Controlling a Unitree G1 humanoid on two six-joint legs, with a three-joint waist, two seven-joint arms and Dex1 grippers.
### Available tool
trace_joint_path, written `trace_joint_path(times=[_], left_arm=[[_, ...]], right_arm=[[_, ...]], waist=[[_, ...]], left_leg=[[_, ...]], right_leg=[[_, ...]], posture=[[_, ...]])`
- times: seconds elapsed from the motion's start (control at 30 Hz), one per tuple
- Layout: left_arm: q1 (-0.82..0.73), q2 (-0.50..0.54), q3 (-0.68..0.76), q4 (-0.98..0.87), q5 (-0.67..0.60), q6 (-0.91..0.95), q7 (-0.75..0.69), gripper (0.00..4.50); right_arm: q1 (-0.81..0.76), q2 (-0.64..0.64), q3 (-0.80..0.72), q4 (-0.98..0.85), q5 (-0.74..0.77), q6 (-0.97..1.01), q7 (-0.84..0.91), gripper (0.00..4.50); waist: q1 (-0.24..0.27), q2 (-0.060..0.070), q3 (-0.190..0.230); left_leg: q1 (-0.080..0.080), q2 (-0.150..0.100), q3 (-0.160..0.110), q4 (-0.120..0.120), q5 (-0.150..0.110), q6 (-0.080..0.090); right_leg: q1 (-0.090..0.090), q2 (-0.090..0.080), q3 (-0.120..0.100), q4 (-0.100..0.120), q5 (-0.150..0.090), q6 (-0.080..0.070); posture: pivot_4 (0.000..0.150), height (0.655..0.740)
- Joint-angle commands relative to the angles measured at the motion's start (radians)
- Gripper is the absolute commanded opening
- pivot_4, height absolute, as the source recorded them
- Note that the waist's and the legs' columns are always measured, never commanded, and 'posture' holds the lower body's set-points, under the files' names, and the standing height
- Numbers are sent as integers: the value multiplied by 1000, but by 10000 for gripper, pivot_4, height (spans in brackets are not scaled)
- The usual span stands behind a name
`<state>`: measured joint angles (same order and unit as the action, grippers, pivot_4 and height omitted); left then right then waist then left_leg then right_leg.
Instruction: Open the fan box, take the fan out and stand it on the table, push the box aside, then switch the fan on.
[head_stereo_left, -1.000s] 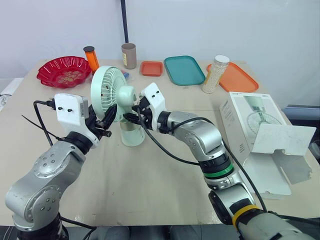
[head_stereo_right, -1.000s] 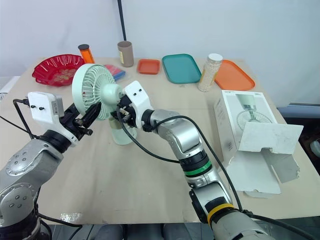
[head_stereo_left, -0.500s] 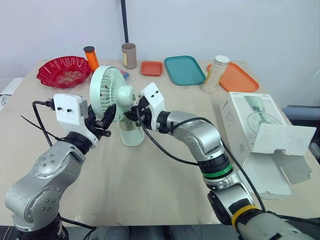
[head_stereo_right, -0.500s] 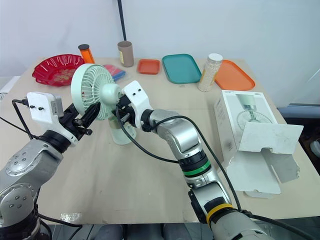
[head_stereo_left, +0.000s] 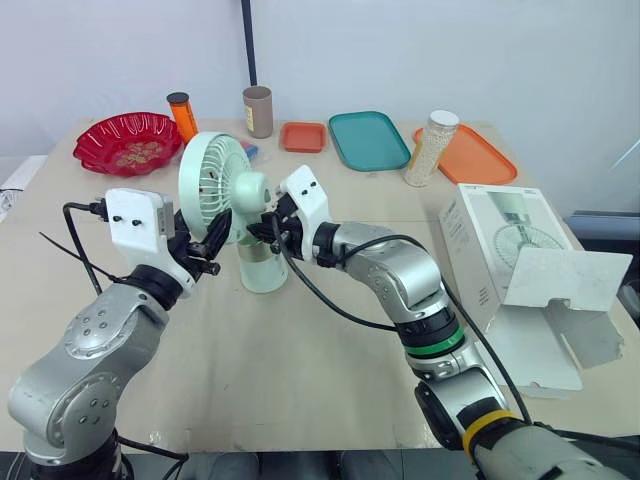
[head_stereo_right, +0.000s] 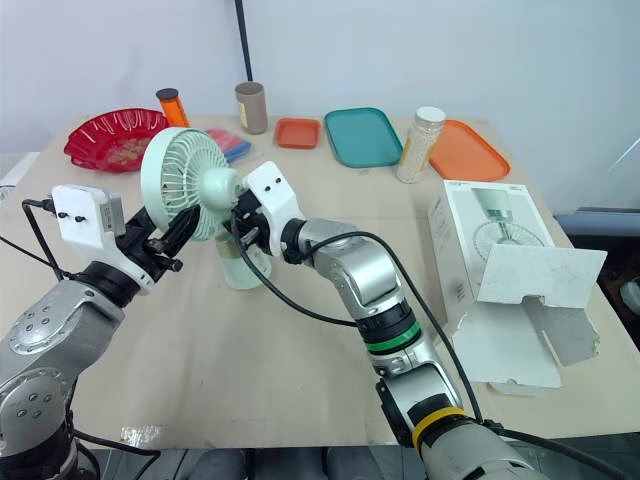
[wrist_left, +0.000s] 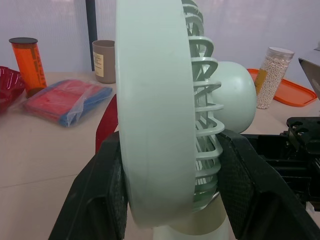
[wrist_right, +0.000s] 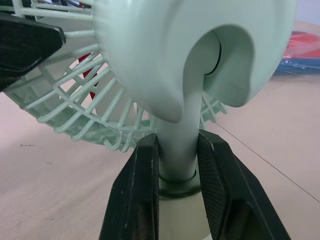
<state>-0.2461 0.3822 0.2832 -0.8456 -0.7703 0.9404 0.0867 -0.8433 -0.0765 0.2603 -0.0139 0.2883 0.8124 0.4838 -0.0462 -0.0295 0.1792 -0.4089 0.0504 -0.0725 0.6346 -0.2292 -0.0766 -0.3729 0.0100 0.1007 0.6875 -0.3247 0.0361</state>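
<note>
A mint-green fan (head_stereo_left: 225, 195) stands upright on its round base (head_stereo_left: 262, 271) at the table's middle left. My left gripper (head_stereo_left: 213, 247) is shut on the lower rim of the fan's grille (wrist_left: 165, 115). My right gripper (head_stereo_left: 266, 229) is shut on the fan's neck (wrist_right: 176, 150), just above the base. The white fan box (head_stereo_left: 520, 262) lies open on its side at the right edge, its flaps spread toward me.
Along the back stand a red bowl (head_stereo_left: 128, 142), an orange bottle (head_stereo_left: 182, 115), a brown cup (head_stereo_left: 258, 111), a small orange tray (head_stereo_left: 303, 136), a teal tray (head_stereo_left: 369, 140), a jar of white beads (head_stereo_left: 432, 147) and an orange tray (head_stereo_left: 470, 156). A blue-and-red packet (wrist_left: 62, 100) lies behind the fan.
The fan's head has tipped and shifted very slightly to the left with my left gripper still holding it. My right gripper has closed on the fan's neck. Nothing else has moved.
</note>
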Motion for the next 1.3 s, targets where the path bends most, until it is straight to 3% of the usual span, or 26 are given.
trace_joint_path(times=[0.03, 0.07, 0.13, 0.47, 0.7, 0.97, 1.3], left_arm=[[0, 10, 27, -64, -4, -53, -7, 35286], [3, 12, 31, -65, -4, -56, -10, 40177], [6, 24, 37, -67, 1, -66, -17, 44290], [27, 83, 149, -84, -89, -63, -19, 44290], [34, 318, 410, 18, -183, -64, -98, 44290], [99, 380, 405, 102, -94, -159, -222, 44290], [252, 453, 307, 320, 131, -449, -646, 44290]], right_arm=[[-31, 6, -14, -25, 2, -16, 9, 9066], [-32, 6, -15, -24, 2, -16, 10, 9066], [-33, 3, -15, -21, 0, -19, 13, 9066], [-31, -9, -20, -12, -11, -27, 26, 9066], [-26, -28, -34, -13, -2, -41, 51, 9066], [-15, -27, -31, -32, 12, -53, 84, 9066], [-26, -56, -78, -98, 66, -37, 133, 9066]], waist=[[0, 0, 0], [0, 0, 0], [0, 0, 0], [-1, 0, 0], [-1, 0, 0], [-1, 1, 1], [-2, 2, 1]], left_leg=[[0, 0, 0, 0, 0, 0], [0, 0, 0, 0, 0, 0], [0, 0, 0, 0, 0, 0], [0, 0, 0, 0, 0, 0], [1, 0, 0, 0, 0, 0], [1, 0, 0, -2, 1, -4], [0, 0, 1, -9, 4, -9]], right_leg=[[0, 0, 0, 0, 0, 0], [0, 0, 0, 0, 0, 0], [0, 0, 0, 0, 0, 0], [0, 0, 0, 0, 0, 0], [0, 0, 0, 0, 0, -1], [-1, 0, -1, 0, 0, -1], [-5, 0, 0, -1, 0, -1]], posture=[[1500, 7400], [1500, 7400], [1500, 7400], [1500, 7400], [1500, 7400], [1500, 7400], [1500, 7400]])
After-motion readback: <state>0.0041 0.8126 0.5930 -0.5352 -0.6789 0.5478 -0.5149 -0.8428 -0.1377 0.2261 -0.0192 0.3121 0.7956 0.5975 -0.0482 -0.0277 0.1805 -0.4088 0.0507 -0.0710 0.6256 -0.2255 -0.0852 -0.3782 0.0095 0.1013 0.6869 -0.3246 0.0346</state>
